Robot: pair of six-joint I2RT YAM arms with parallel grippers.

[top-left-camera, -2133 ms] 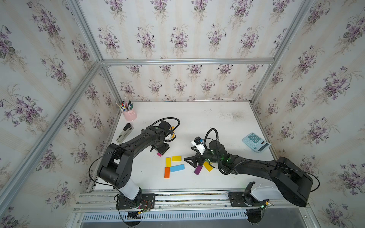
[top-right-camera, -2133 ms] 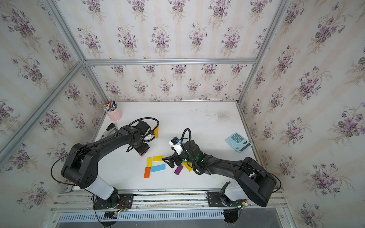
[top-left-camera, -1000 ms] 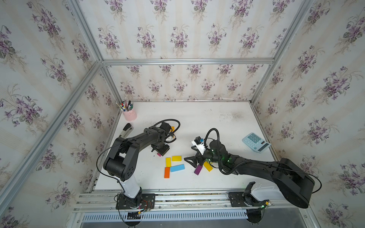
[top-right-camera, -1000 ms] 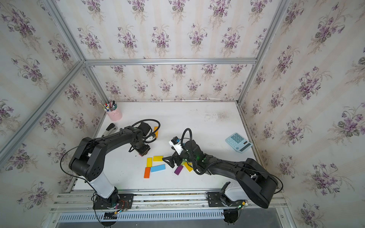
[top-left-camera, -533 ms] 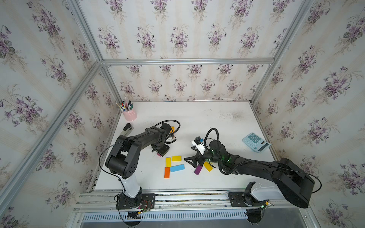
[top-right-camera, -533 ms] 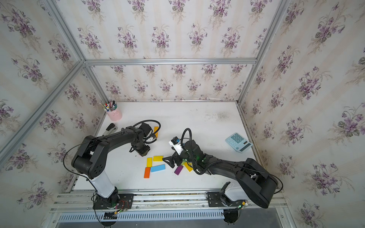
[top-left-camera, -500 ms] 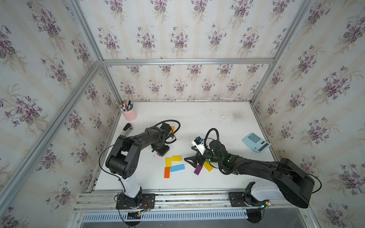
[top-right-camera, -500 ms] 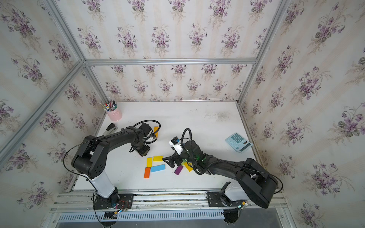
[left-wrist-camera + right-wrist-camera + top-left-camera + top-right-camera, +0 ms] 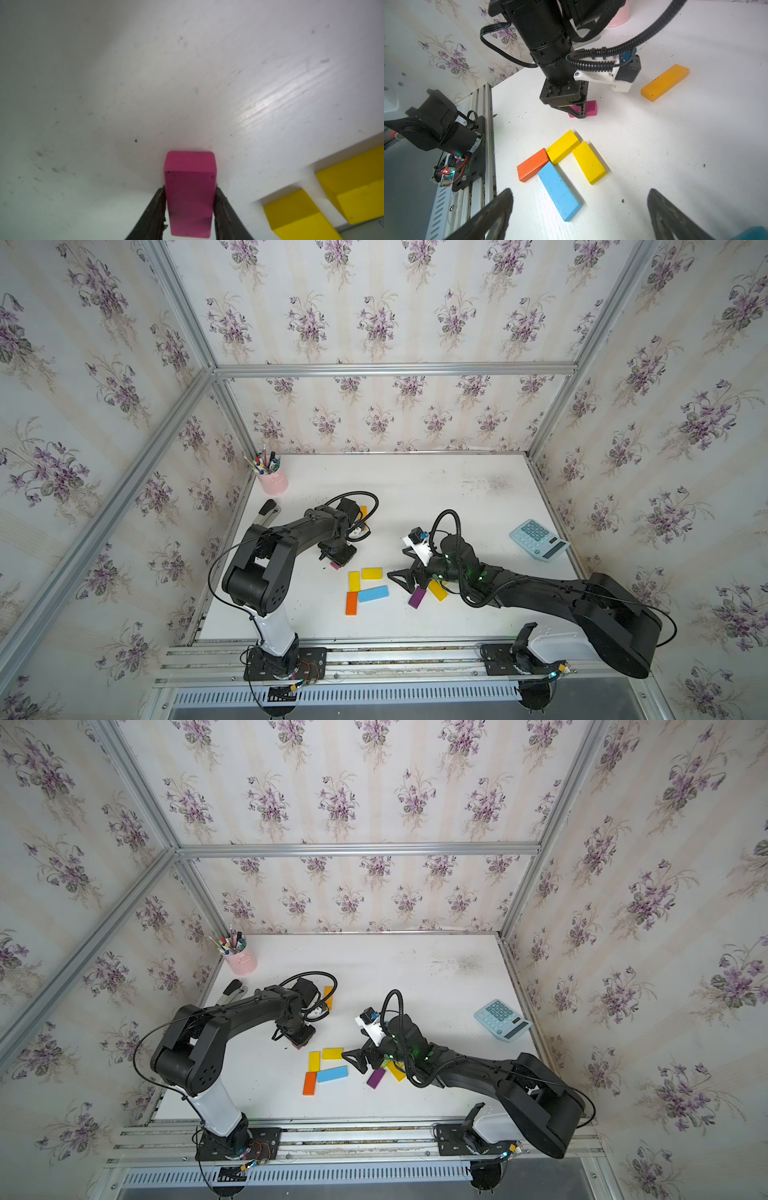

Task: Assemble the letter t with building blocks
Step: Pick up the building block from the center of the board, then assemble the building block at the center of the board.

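My left gripper [image 9: 190, 191] points down at the table and is shut on a magenta block [image 9: 190, 187], a finger pressed on each long side. The same magenta block [image 9: 335, 565] peeks out under the left gripper [image 9: 337, 558] in both top views. Beside it lie two yellow blocks [image 9: 353, 581] [image 9: 371, 573], a light blue block [image 9: 373, 593] and an orange block [image 9: 351, 603]. My right gripper [image 9: 579, 195] hangs wide open, holding nothing, just right of that group. A purple block [image 9: 417, 597] and an amber block [image 9: 437, 590] lie under the right gripper [image 9: 409, 583].
An orange-yellow block [image 9: 363, 512] lies behind the left wrist. A pale blue calculator [image 9: 538, 540] sits at the right edge. A pink pen cup [image 9: 273, 482] and a stapler [image 9: 267, 511] stand along the left wall.
The left gripper's fingers have closed in on the magenta block. The right arm and the other blocks have not moved.
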